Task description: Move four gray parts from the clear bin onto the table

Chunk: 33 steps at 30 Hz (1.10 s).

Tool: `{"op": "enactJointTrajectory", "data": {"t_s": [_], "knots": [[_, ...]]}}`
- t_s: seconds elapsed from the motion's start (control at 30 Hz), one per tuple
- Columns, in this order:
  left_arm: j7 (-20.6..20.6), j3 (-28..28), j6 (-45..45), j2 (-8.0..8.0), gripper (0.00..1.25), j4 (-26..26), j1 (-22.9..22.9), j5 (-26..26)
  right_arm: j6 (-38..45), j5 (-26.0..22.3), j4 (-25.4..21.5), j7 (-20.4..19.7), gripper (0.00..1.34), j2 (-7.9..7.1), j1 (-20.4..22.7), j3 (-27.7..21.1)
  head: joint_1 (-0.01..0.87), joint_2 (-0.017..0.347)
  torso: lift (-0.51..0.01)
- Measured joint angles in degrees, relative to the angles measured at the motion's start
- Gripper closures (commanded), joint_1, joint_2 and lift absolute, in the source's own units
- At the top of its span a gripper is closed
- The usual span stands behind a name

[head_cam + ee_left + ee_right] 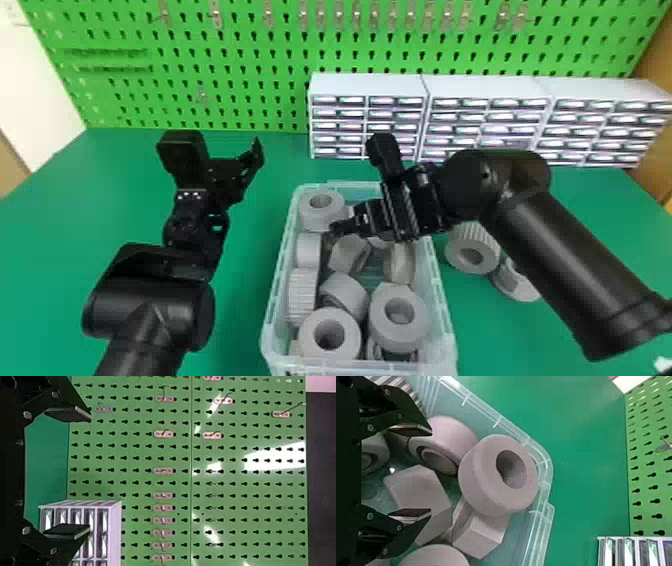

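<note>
The clear bin (445, 320) holds several gray parts, among them a ring (329, 336) at its near end and another ring (322, 210) in its far left corner. My right gripper (336, 230) is low over the bin's far half. In the right wrist view, my right gripper (425, 473) is open above a hexagonal gray part (415, 487), with a thick ring (498, 475) beyond the fingers. Two gray parts lie on the table right of the bin, one ribbed (470, 250). My left gripper (230, 150) stands open left of the bin; the left wrist view shows the gripper (89, 473) holding nothing.
White drawer cabinets (487, 117) stand along the back right of the green table (240, 320), before a green pegboard (200, 55). The bin's clear walls surround the parts near my right gripper. My right forearm (570, 260) extends over the table's right side.
</note>
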Motion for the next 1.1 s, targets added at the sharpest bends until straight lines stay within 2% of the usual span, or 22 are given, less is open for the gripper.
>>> {"op": "enactJointTrajectory", "data": {"t_s": [0.1, 0.77, 1.1], "knots": [[0.00, 0.00, 0.00, 0.00, 0.28, 0.00, 0.04, -0.01, -1.33, -0.94, 1.52, -0.58, 0.54, 0.48, 0.00, -0.03, 0.693, 0.072, -0.052], [0.00, 0.22, -0.08, 0.09, 0.28, 0.01, 0.64, -0.01, 1.72, -14.50, 4.30, -17.88, 0.54, 0.80, 0.18, -1.73, 0.693, 0.072, -0.052], [0.00, 0.02, -0.09, 0.09, 0.28, 0.00, 0.62, -0.01, 1.94, -17.19, 6.54, -19.34, 0.54, 0.87, 0.22, -1.71, 0.693, 0.072, -0.052]]}}
